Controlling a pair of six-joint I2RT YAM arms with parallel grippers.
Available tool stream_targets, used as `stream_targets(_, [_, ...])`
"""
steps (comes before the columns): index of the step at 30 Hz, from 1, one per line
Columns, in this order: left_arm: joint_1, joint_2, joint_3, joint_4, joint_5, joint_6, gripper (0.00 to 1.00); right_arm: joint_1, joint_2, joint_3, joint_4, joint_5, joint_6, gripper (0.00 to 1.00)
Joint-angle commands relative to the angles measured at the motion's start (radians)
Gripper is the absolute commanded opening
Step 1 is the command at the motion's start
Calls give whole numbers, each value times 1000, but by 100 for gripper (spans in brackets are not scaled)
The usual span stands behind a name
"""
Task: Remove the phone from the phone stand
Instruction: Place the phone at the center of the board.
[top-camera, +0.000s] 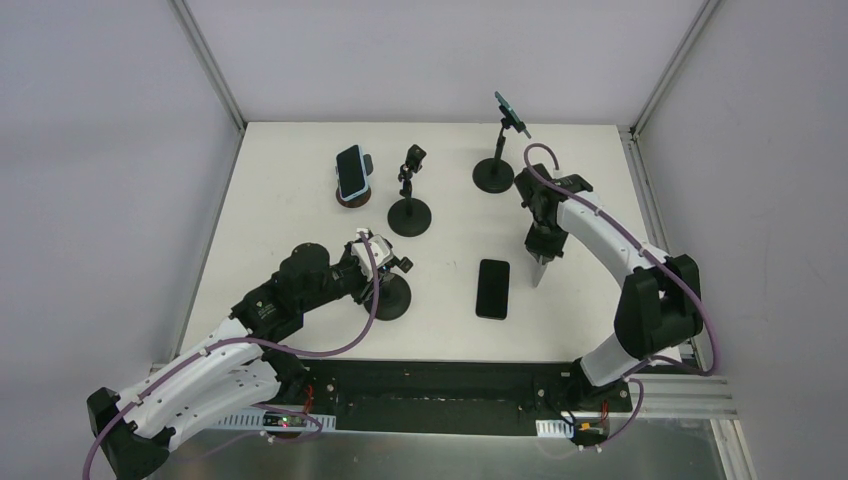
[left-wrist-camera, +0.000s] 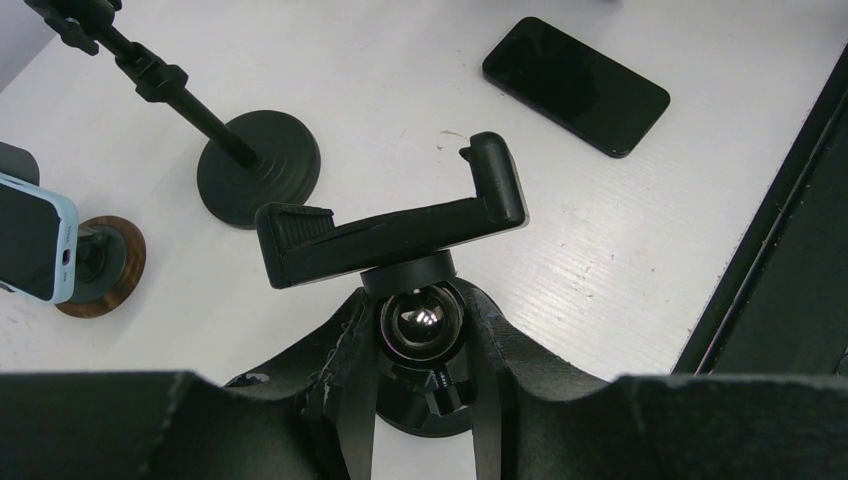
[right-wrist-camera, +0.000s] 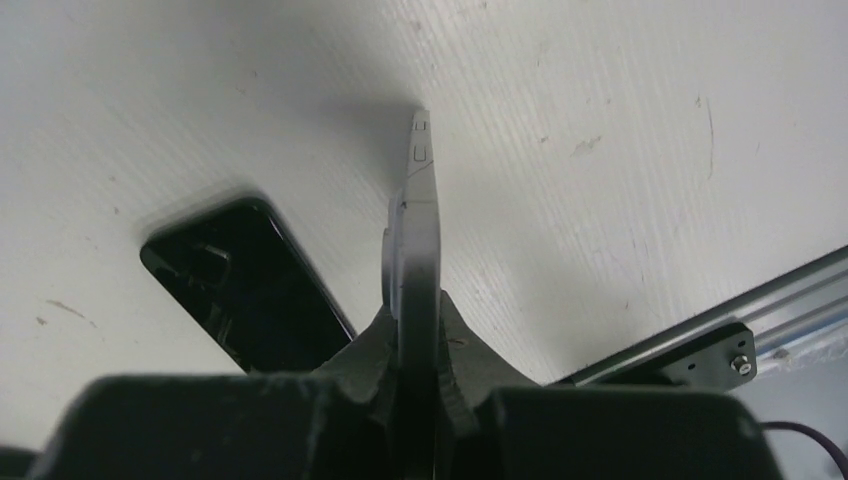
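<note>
Phone (right-wrist-camera: 420, 200) edge-on in right tool (right-wrist-camera: 415, 335), long axis tableward.

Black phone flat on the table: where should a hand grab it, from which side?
Probably the two long edges at mid-length, coming straight down from above. The black phone lies flat on the table, so only its thin sides are exposed, and its width looks easier to pinch than its length.

My left hand (left-wrist-camera: 422, 335) clasps the near stand (left-wrist-camera: 390, 235) at the near left of the surface (top-camera: 290, 230). Right of it lies the flat phone (top-camera: 492, 288), and just right of that my right hand (top-camera: 540, 255) holds the edge-down phone (right-wrist-camera: 420, 200). Farther back, left to right: the left stand (top-camera: 350, 200) carrying the left phone (top-camera: 350, 170), the middle stand (top-camera: 409, 212), the right stand (top-camera: 494, 172) carrying the raised phone (top-camera: 510, 112).
</note>
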Motion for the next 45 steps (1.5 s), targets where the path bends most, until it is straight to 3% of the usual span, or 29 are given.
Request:
stream_targets(1, [14,-9,7,111,-8,10,0,26,-57,-26,-210,-109,61,0])
stream_targets(9, [14,-9,2,111,-25,14,0,76,-132,-3,-359,-27,82,0])
stream_targets(19, [13,-20,-7,111,-35,13,0,98,-111,-88,-290,-197,95,0])
stream_targets(30, [14,-23,-10,111,-34,10,0,68,62,-75,-230,-457,-55,2])
stream_targets(37, [13,-18,-10,111,-29,10,0,2,244,33,-215,-468,-118,3])
stream_targets(45, [14,-21,-15,111,-30,10,0,-61,342,104,-183,-297,-149,0])
